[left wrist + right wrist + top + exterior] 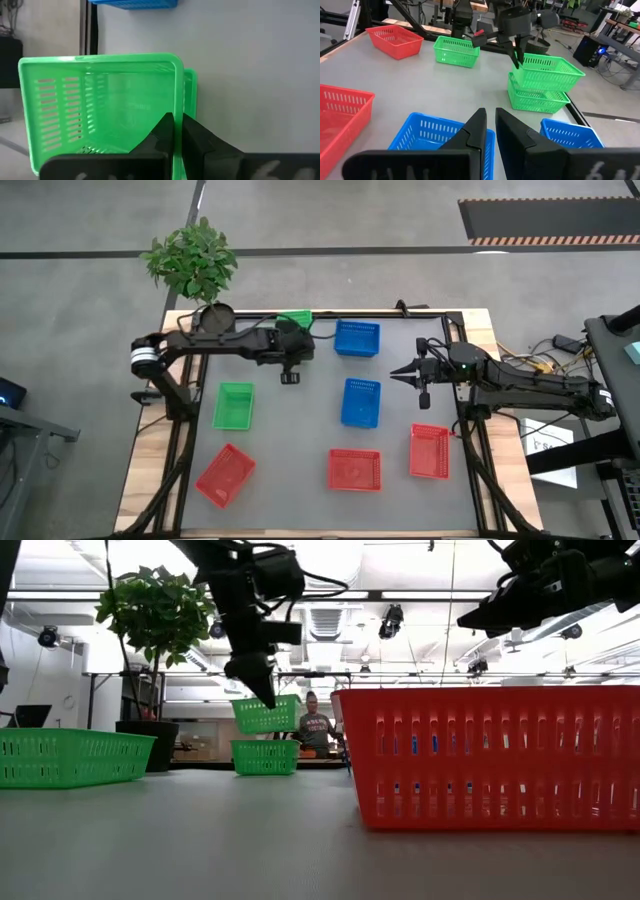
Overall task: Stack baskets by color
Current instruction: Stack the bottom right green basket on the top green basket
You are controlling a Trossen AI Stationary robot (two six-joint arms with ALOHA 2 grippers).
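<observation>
My left gripper (176, 117) is shut on a green basket (547, 70), which hangs just above a second green basket (537, 97) standing on its base near the table's far edge. A third green basket (233, 405) stands left of centre. Two blue baskets (357, 338) (361, 402) stand in the middle. Three red baskets (225, 475) (354, 469) (430, 451) line the near side. My right gripper (405, 372) hovers shut over the table's right part, holding nothing. My left gripper pinches one side wall of the green basket at its rim (178, 107), one finger inside the basket and one outside. The fingers (519, 59) slant down from above. The basket is lifted clear and slightly tilted, straight over the lower green basket (265, 755).
A potted plant (190, 260) stands in a black pot (215, 312) at the far left corner, close to my left arm. Cables and equipment lie beyond the right edge (560, 350). A person (315, 725) shows in the room behind the table.
</observation>
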